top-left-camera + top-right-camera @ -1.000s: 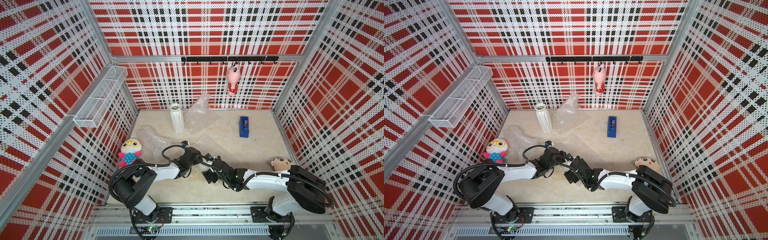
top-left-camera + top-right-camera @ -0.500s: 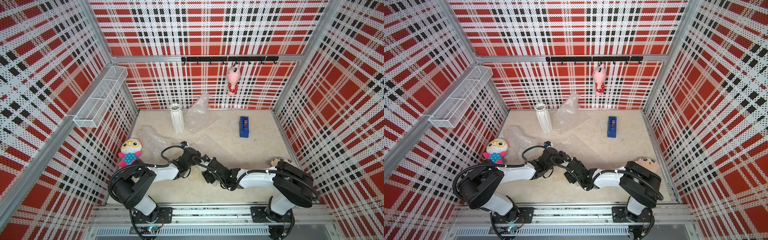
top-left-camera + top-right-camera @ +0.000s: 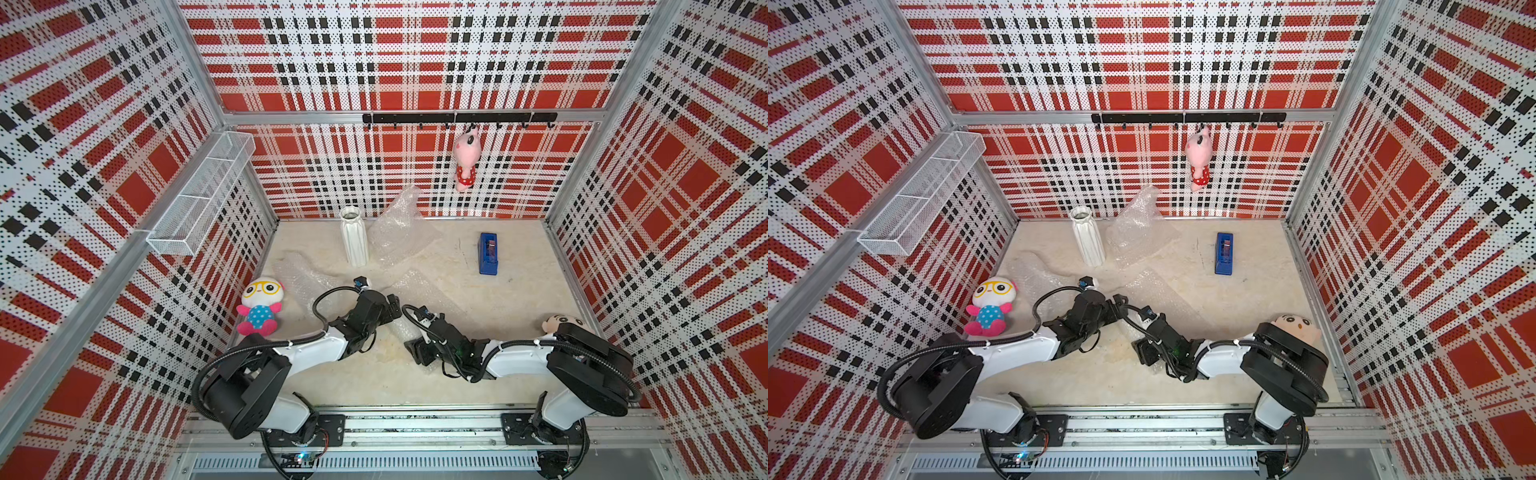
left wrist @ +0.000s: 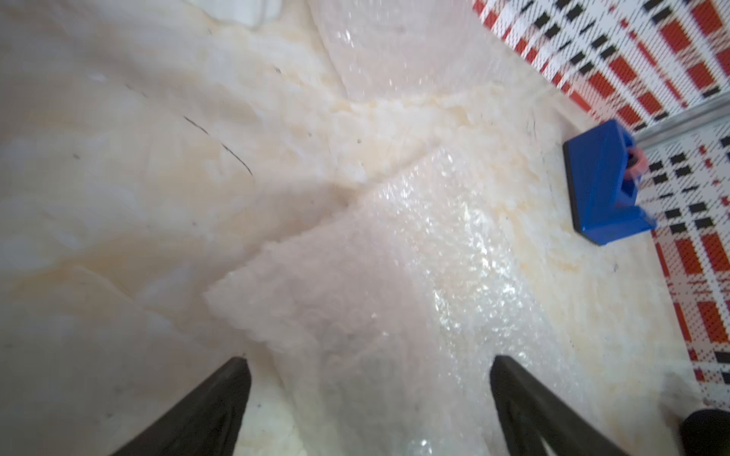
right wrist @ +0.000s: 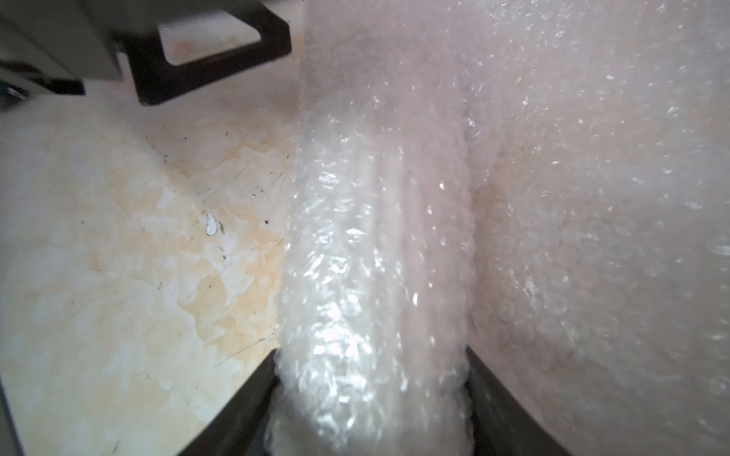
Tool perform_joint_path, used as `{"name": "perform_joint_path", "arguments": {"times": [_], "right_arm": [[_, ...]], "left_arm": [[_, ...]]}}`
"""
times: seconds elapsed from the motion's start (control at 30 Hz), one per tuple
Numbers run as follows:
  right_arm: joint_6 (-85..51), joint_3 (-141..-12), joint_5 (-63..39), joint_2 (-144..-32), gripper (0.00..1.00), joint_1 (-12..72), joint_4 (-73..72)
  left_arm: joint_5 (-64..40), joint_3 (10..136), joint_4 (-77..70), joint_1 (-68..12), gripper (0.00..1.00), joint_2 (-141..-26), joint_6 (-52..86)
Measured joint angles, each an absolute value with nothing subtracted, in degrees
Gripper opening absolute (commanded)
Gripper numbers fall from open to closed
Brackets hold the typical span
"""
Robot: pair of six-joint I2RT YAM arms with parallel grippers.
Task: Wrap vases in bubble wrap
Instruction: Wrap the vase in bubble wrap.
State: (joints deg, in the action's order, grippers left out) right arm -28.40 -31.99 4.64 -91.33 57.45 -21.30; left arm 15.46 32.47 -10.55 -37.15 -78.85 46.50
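Left gripper (image 4: 367, 363) is seen wide open over flat bubble wrap (image 4: 414, 256), lower centre of frame. Right gripper (image 5: 371, 355) is clamped on a wrap roll (image 5: 375, 237); the roll (image 3: 404, 331) is seen mid-frame in the right wrist view. Vase (image 3: 354, 241) is stood upper centre, crumpled wrap (image 3: 401, 228) touching it.

Blue tape dispenser (image 3: 488, 253), bespectacled plush (image 3: 259, 305), wire basket (image 3: 201, 195)

White shells, black joints on left arm (image 3: 311, 355), right arm (image 3: 519, 362); black corrugated cables (image 3: 515, 344), white zip ties (image 3: 282, 343); tapered black pincer fingers (image 4: 197, 414).
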Motion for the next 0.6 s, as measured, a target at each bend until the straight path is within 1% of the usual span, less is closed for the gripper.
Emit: {"name": "perform_joint_path", "arguments": {"times": [0.1,0.13,0.23,0.33,0.5,0.6], "right_arm": [[-32.6,-29.82,1.61,-91.31,0.66,56.27,-25.65],[-34.24,-28.97,0.4,-91.35,0.66,55.77,-27.31],[-39.18,-26.85,-2.76,-92.23,0.64,54.35,-32.6],[-43.18,-25.96,-5.02,-93.65,0.64,53.32,-36.67],[-47.16,-25.8,-6.79,-95.04,0.66,53.17,-39.48],[-48.49,-25.56,-7.53,-95.64,0.66,53.06,-40.88]], "left_arm": [[17.26,31.11,-10.39,-37.08,0.99,-75.02,46.5],[17.41,30.83,-10.41,-37.08,1.0,-74.59,46.48],[17.19,30.17,-10.61,-37.3,0.98,-75.16,46.68],[16.93,30.15,-10.87,-38.44,0.97,-77.41,46.94],[16.29,32.03,-10.66,-40.71,0.95,-83.64,47.11],[15.35,33.65,-10.68,-41.45,0.91,-86.43,47.03]]}}
